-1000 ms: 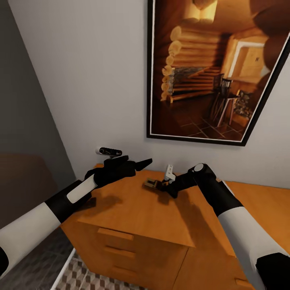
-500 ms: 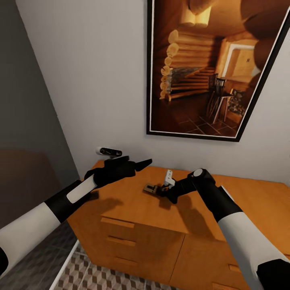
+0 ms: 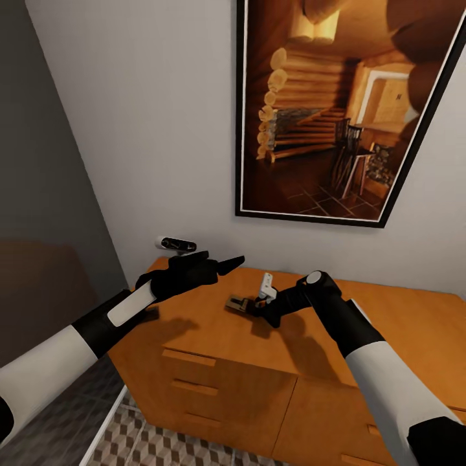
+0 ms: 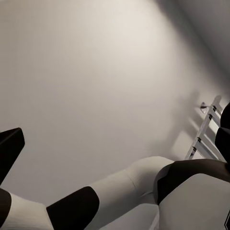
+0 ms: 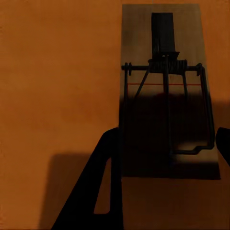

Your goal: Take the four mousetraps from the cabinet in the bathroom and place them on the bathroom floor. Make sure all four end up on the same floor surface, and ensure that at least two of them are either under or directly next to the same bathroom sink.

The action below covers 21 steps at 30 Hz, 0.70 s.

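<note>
Wooden mousetrap [image 5: 165, 91], right tool [image 3: 241, 304] still near.

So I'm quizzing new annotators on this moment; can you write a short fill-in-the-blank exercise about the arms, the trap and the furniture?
1. The mousetrap lies on top of the orange-brown ____.
2. The ____ gripper reaches down at the mousetrap, one finger on each side of the board.
3. On the wall above the cabinet hangs a framed ____ of a log interior.
4. The left gripper hovers above the cabinet top holding ____.

Missing words: cabinet; right; picture; nothing
</note>
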Tool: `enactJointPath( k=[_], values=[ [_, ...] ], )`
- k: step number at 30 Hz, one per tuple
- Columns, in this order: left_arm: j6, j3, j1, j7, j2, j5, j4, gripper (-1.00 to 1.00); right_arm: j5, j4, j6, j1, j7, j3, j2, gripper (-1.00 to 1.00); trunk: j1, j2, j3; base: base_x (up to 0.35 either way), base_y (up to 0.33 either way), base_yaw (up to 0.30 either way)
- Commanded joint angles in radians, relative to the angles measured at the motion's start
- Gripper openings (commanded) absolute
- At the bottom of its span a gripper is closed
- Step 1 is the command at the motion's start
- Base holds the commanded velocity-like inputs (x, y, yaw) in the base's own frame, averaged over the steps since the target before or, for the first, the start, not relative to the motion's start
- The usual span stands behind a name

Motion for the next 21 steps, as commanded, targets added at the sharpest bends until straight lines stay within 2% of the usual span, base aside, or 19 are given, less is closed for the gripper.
enactJointPath(
  k=[1,21],
  values=[
    [0.010,-0.004,-0.002,-0.001,0.001,0.010,0.000,1.00,0.001,-0.002,0.012,-0.001,0.006,0.002,0.000,-1.00,0.000,-0.001,-0.001,0.000,0.000,0.000],
    [0.011,-0.005,-0.002,0.000,0.001,0.007,-0.008,1.00,-0.003,-0.003,0.013,-0.001,0.007,0.002,0.007,-1.00,0.000,-0.001,-0.001,0.000,0.000,0.000]
  ],
)
